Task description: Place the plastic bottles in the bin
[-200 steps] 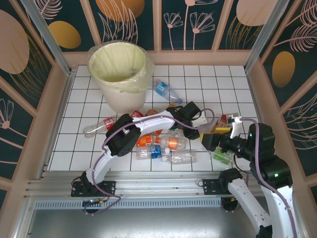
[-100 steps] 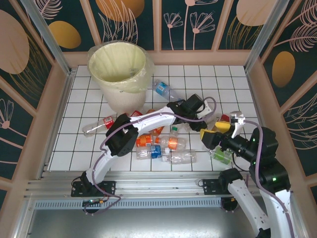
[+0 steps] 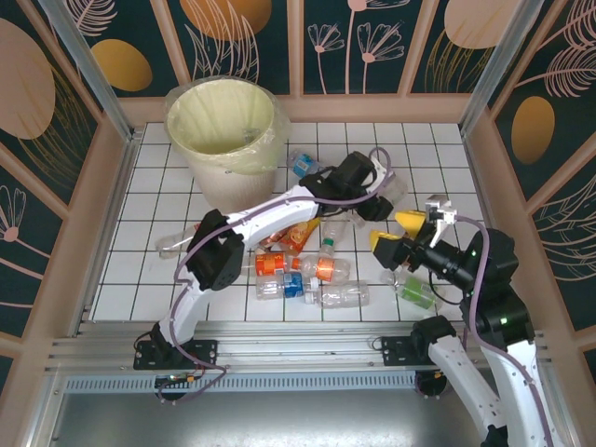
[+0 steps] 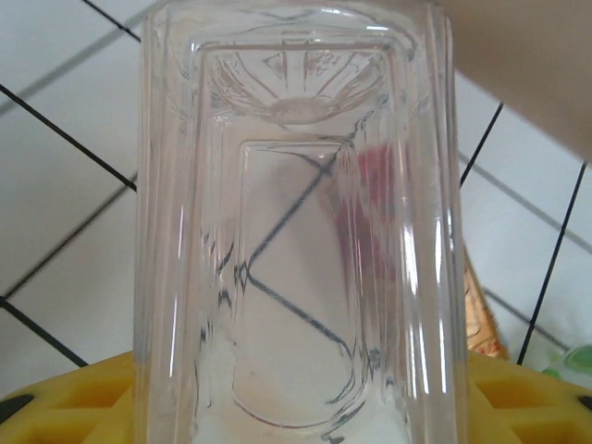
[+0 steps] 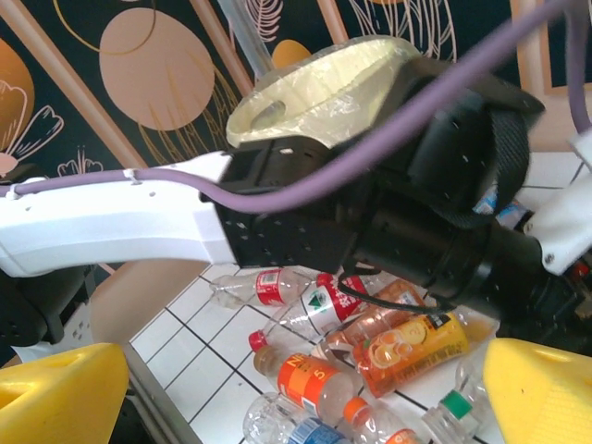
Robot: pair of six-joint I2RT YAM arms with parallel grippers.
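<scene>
My left gripper (image 3: 380, 189) is shut on a clear plastic bottle (image 4: 296, 213), held above the tiles at the far side of the pile; its yellow fingers (image 4: 65, 402) flank the bottle's lower end. Several more plastic bottles (image 3: 303, 265) lie in a heap on the white tiles, with orange, red and blue labels. One orange-labelled bottle (image 5: 319, 379) lies below my right gripper (image 5: 296, 398), which is open and holds nothing. That right gripper (image 3: 396, 233) hovers right of the heap. The bin (image 3: 223, 130), cream with a yellow liner, stands far left.
A blue-labelled bottle (image 3: 303, 166) lies beside the bin, a red-labelled one (image 3: 182, 237) lies alone at the left, and a green-labelled one (image 3: 414, 293) sits under the right arm. The left arm (image 5: 305, 194) crosses in front of the right wrist camera. Patterned walls (image 3: 298, 47) enclose the floor.
My left gripper has carried the clear bottle away from the heap, toward the far side and the bin. The right gripper has edged left and farther out, still open.
</scene>
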